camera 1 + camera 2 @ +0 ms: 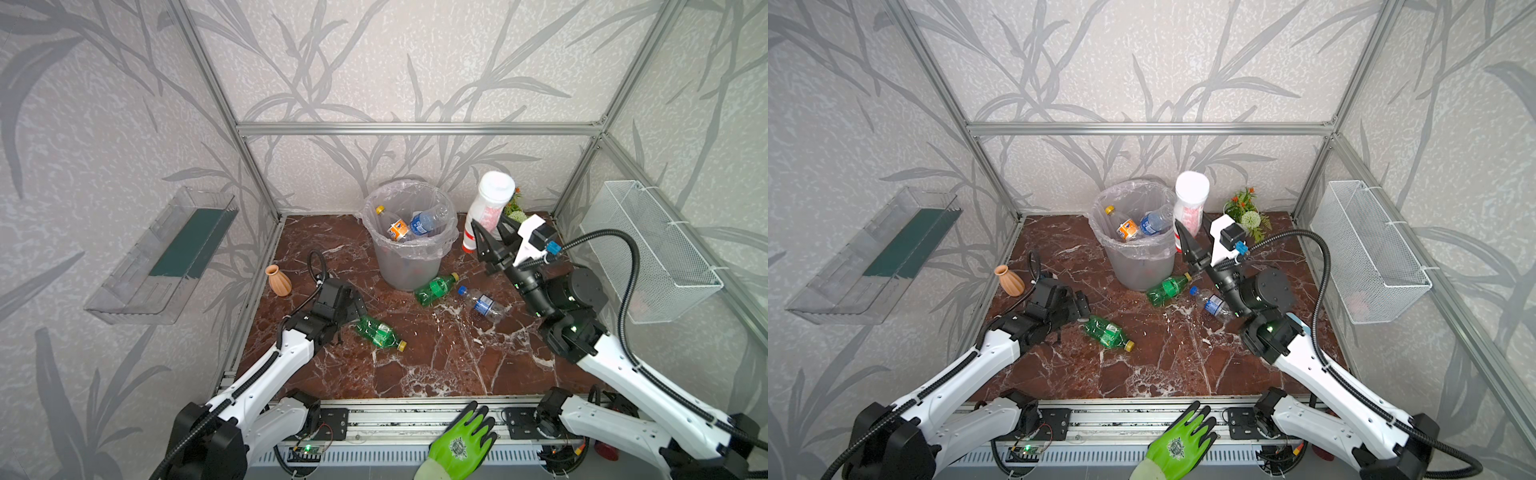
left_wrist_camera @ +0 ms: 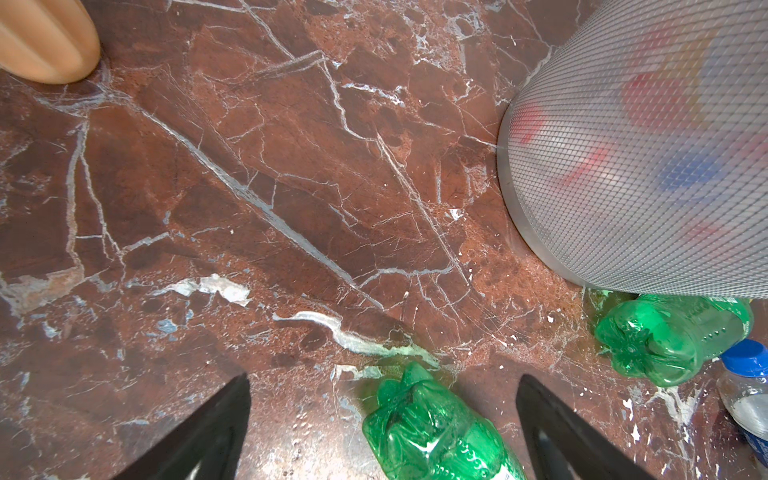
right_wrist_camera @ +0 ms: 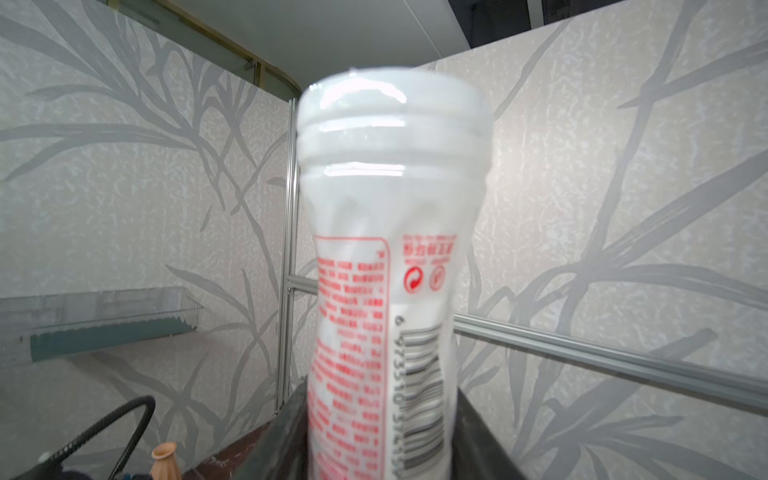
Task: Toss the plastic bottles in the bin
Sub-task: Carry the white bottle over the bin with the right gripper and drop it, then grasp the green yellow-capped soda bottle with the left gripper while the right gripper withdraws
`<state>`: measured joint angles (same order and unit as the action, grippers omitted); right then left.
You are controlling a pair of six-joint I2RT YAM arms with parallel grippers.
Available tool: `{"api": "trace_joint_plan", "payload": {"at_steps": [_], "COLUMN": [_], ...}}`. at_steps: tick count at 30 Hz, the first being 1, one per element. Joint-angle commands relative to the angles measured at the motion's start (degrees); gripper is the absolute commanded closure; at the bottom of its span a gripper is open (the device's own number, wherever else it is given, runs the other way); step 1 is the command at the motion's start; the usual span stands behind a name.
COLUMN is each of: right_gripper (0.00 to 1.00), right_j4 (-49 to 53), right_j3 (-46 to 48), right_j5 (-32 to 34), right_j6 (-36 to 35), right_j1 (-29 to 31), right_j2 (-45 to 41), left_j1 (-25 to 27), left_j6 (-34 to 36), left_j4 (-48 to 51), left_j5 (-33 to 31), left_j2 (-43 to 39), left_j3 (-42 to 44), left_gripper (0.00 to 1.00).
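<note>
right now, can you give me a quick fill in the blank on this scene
The right gripper is shut on a white bottle with ___ print.
The left gripper has its jaws ___ by a green bottle lying on the table.
The clear bottle on the table has a ___ cap.
A second green bottle lies beside the foot of the ___.
Missing: red; open; blue; bin

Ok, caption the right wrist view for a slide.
Right gripper shut on a milky-white bottle, red print and barcode facing the camera.
</note>
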<state>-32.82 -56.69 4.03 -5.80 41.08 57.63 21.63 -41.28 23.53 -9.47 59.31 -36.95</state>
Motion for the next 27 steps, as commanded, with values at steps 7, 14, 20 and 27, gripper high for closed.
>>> {"api": "trace_joint_plan", "payload": {"at_steps": [7, 14, 20, 27], "right_gripper": [0.37, 0.07, 0.07, 0.05], "right_j4": [9.61, 13.55, 15.76, 18.67], "right_j3": [-24.70, -26.52, -22.09, -11.91], "right_j5": [-9.01, -7.10, -3.53, 1.22], "right_j6": [9.02, 11.09, 7.14, 6.86], "right_j1": [-4.25, -7.45, -7.80, -10.39], "right_j2": [31.24, 33.25, 25.61, 16.41], "left_j1": [-0.23, -0.20, -0.18, -0.20], "left_j6": [-1.17, -0.64, -0.92, -1.59], "left_j4": [0.63, 2.32, 1.72, 3.05], "left_j5": [-1.11, -2.78, -2.82, -0.48], "left_j2": [-1.63, -4.66, -5.60, -4.60], "left_j3": [-0.05, 0.96, 1.71, 1.52], "left_gripper": [0.01, 0.01, 0.01, 0.01]}}
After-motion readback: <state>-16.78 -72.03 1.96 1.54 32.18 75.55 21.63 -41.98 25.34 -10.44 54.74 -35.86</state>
